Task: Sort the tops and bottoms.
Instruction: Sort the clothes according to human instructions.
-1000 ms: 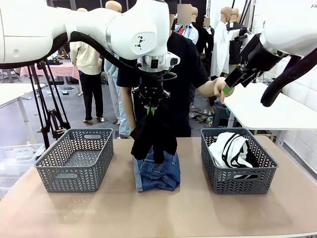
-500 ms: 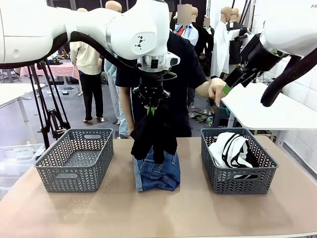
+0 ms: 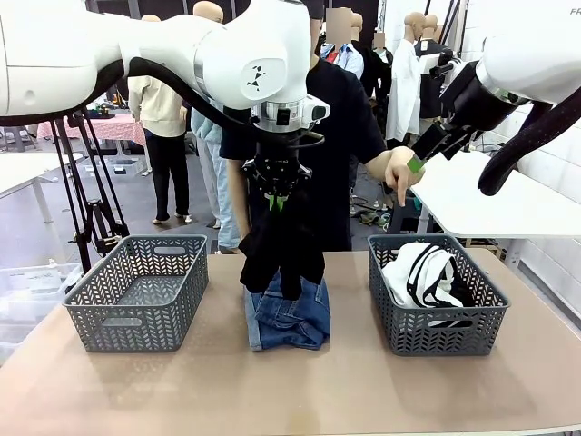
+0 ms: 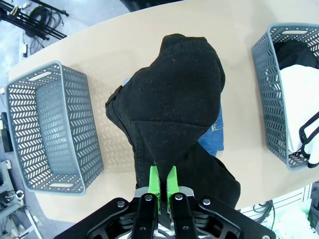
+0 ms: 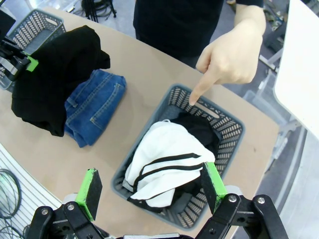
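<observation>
your left gripper (image 3: 276, 202) is pinched tight on the top edge of a black garment (image 3: 283, 245). the cloth hangs free below it, long axis running 12 to 6 in the front view, and its lower hem just reaches the jeans (image 3: 289, 318). the jeans lie folded on the table (image 3: 272, 395) directly at 6 o'clock from the gripper, between the two baskets.

what your next move turns on is which side the tops go. the right basket (image 3: 436, 343) sits at about 4 o'clock from the gripper and already holds a white garment (image 3: 422, 272) with black edging and some black cloth. the person's hand (image 3: 400, 166) points a finger down toward that basket. the left basket (image 3: 136, 325), at about 8 o'clock, has nothing in it, so i'd judge it is meant for the jeans.

your right gripper (image 5: 152, 185) stands wide and holds nothing. it is raised above the right basket and is the nearer arm to it, but the garment is in the left one. carry toward 3 o'clock and keep the hem high enough to pass the near basket wall.
</observation>
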Robot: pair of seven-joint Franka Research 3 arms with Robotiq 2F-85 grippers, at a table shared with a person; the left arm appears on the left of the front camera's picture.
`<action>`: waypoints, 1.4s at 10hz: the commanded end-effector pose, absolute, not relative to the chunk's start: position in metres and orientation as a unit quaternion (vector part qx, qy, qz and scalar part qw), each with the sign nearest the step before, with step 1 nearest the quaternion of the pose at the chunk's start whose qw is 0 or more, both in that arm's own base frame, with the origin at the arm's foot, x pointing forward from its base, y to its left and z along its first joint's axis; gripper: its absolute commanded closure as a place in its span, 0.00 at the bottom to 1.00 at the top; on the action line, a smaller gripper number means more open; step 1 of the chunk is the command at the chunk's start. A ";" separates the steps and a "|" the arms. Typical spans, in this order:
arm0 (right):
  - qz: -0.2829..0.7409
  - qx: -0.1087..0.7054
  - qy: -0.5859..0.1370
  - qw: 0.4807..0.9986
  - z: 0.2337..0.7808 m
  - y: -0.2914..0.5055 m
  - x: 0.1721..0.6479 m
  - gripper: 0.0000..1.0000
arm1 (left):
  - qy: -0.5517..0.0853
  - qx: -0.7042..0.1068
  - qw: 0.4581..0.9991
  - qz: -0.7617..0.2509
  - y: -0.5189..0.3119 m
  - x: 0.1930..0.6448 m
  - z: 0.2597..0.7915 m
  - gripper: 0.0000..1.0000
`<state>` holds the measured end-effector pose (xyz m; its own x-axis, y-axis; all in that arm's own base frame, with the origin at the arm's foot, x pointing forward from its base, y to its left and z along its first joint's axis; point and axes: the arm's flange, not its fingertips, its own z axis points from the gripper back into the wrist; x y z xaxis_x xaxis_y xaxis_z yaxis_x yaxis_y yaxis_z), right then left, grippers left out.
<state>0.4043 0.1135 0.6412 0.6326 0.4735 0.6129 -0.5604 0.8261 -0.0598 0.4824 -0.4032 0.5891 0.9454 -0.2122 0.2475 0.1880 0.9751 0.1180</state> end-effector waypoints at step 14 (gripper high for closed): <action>0.230 0.091 -0.320 0.915 0.676 0.013 0.349 0.00 | -0.206 -0.039 0.965 -0.159 -0.471 0.508 0.633 1.00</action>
<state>0.3484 0.0149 0.6771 0.6915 0.3583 0.6272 -0.4756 0.8794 0.0221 0.4929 -0.4493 0.6139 0.9057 -0.2583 0.3362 0.2637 0.9641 0.0304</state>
